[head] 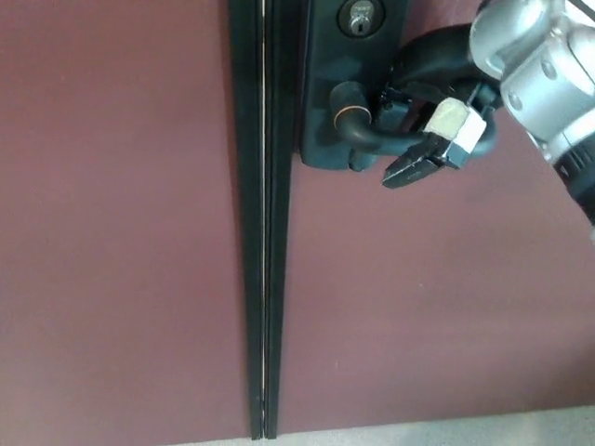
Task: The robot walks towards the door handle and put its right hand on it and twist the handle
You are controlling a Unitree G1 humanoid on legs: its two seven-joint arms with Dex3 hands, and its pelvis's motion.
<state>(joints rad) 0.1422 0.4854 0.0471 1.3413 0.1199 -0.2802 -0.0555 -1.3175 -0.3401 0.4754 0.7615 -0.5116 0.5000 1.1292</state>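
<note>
A dark lever door handle (370, 137) with a copper ring at its base sticks out to the right from a black lock plate (319, 102) on a maroon door (437, 297). My right hand (429, 70) comes in from the upper right. Its black fingers lie over the top of the lever. The thumb (414, 165), with a white joint block, sits just under the lever. The end of the lever shows just right of the white block. My left hand does not show.
A round keyhole (358, 16) sits at the top of the plate. A black vertical seam (263, 232) divides the two maroon door leaves. My silver right wrist (539, 65) fills the upper right corner. A pale strip of floor (465, 429) shows along the bottom.
</note>
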